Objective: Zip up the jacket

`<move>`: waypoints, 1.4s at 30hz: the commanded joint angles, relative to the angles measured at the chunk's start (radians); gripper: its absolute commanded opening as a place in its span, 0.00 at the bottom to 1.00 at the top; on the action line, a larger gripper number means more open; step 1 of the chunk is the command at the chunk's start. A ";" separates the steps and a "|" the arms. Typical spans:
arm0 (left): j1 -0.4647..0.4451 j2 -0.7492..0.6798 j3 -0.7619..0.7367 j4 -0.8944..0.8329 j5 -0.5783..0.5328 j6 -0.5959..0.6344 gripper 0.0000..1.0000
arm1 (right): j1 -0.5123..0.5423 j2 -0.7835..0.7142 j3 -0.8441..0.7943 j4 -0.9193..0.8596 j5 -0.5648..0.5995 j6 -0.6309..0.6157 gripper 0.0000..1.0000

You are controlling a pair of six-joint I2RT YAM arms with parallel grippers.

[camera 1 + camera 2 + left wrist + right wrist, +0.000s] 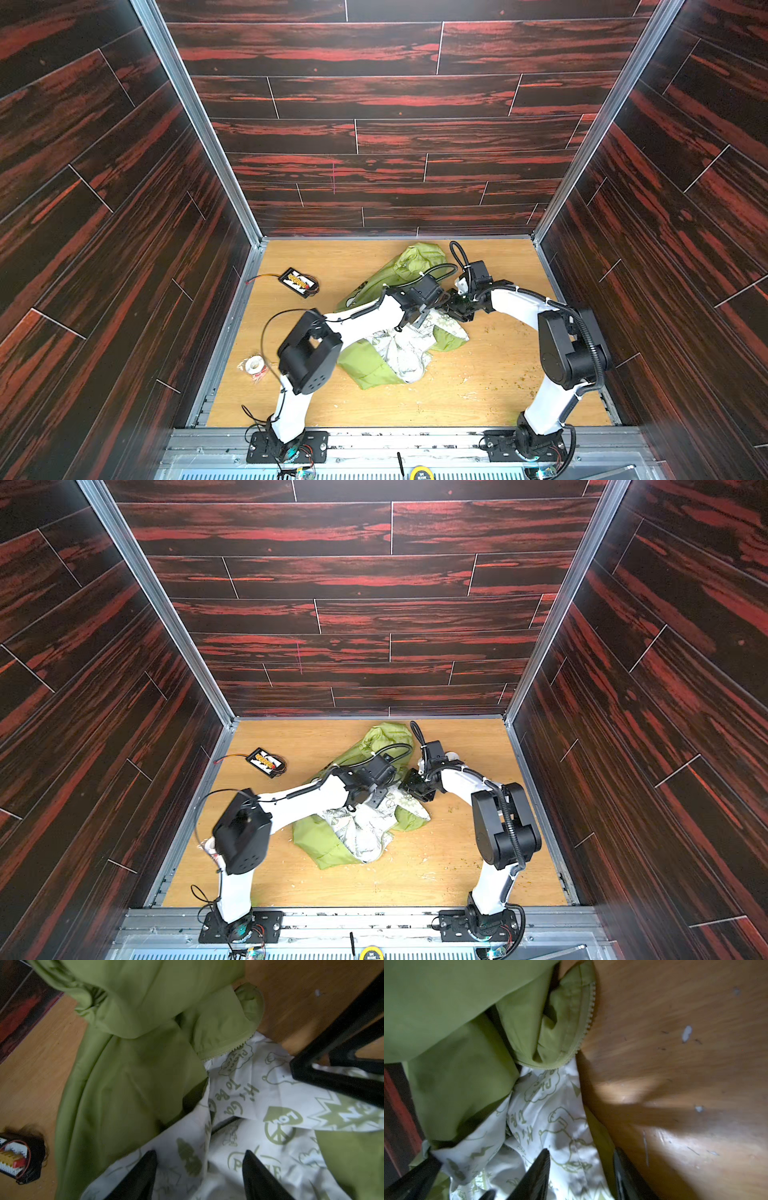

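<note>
I'm seeing jacket lying crumpled mid table, long axis running near-left to far-right, lining facing up. Left gripper hovering over lining, jaws apart, gripping nothing. Right gripper straddling lining, half-spread; can't tell if pinching. Zipper teeth lying unjoined

We see the thin lime-green fabric jacket crumpled and unzipped on the wooden tabletop. Its white lining with green printed doodles is turned upward, and the green zipper teeth along one edge are unjoined.
</note>
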 commanded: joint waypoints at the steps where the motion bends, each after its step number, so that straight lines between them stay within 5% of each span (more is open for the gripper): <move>1: 0.007 0.038 0.056 -0.085 -0.030 0.054 0.68 | 0.008 0.029 -0.021 0.073 -0.052 0.038 0.50; 4: 0.020 0.043 0.052 -0.086 -0.023 0.035 0.63 | 0.008 0.033 -0.032 0.095 -0.056 0.047 0.41; 7: 0.031 0.019 0.036 -0.081 -0.019 0.015 0.35 | 0.009 0.033 -0.038 0.114 -0.101 0.057 0.26; 13: 0.034 -0.072 -0.019 -0.034 0.006 -0.033 0.01 | 0.008 0.005 -0.020 0.079 -0.103 0.047 0.01; 26: 0.081 -0.342 -0.115 0.125 0.036 -0.100 0.00 | -0.053 -0.119 0.062 -0.071 -0.020 0.026 0.00; 42: 0.148 -0.681 -0.481 0.352 -0.042 -0.207 0.00 | -0.115 -0.182 0.322 -0.302 0.090 -0.023 0.00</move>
